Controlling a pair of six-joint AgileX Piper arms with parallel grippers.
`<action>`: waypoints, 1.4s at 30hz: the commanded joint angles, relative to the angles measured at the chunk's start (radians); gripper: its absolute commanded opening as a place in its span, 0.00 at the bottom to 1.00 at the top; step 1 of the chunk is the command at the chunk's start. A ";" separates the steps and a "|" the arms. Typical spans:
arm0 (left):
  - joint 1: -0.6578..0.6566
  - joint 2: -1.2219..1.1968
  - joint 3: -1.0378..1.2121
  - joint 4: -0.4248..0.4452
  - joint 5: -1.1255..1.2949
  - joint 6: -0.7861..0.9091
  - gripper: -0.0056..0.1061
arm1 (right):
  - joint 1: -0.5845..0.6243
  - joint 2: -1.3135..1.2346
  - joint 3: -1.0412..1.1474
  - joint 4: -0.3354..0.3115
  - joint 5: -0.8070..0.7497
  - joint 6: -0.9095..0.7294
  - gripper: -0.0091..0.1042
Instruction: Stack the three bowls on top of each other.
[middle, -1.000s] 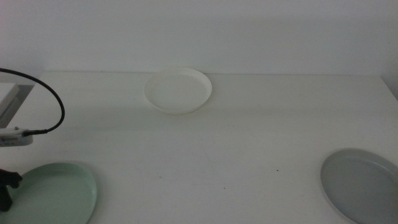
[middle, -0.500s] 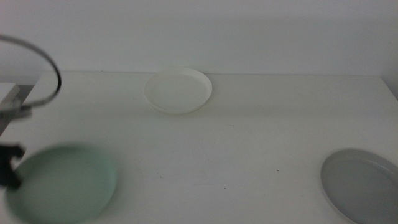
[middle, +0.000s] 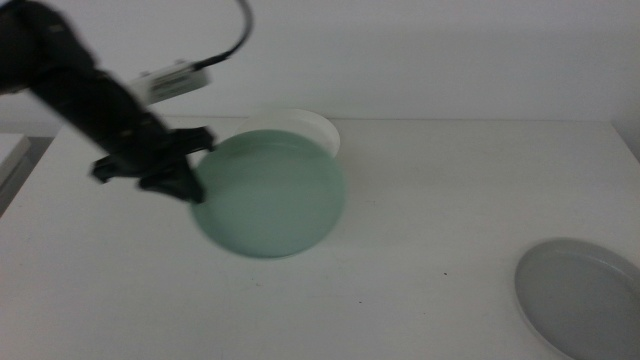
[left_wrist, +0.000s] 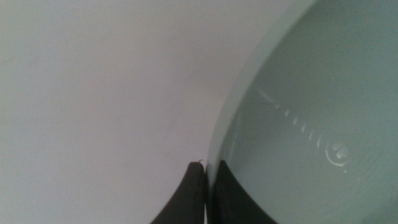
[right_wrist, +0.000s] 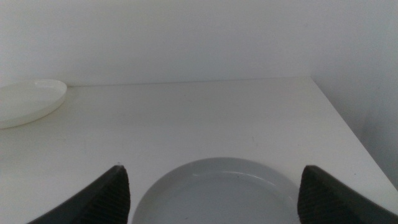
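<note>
My left gripper (middle: 190, 185) is shut on the rim of the mint green bowl (middle: 270, 195) and holds it in the air, tilted, in front of the white bowl (middle: 310, 125), which it partly hides at the back of the table. The left wrist view shows both jaws of this gripper (left_wrist: 208, 171) pinching the green rim (left_wrist: 233, 130). The grey bowl (middle: 580, 300) lies at the front right. My right gripper (right_wrist: 214, 186) is open, its jaws wide apart well above the table and short of the grey bowl (right_wrist: 217, 190). The white bowl (right_wrist: 28, 99) is far off in that view.
The white table (middle: 450, 200) meets a white wall at the back. A cable (middle: 235, 35) runs from the left arm's wrist. The table's right edge (right_wrist: 339, 118) is close to the grey bowl.
The left arm has lifted the mint green bowl from the front left and carried it up and right to just in front of the white bowl. The grey bowl has not moved.
</note>
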 joint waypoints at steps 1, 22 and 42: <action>-0.056 0.035 -0.059 0.013 -0.005 -0.067 0.03 | 0.000 -0.004 0.002 -0.008 -0.009 -0.003 0.90; -0.224 0.307 -0.214 -0.002 -0.036 -0.168 0.03 | 0.000 -0.004 0.002 -0.008 -0.009 -0.003 0.90; -0.224 0.376 -0.212 -0.057 -0.079 -0.142 0.17 | 0.000 -0.004 0.002 -0.008 -0.009 -0.003 0.90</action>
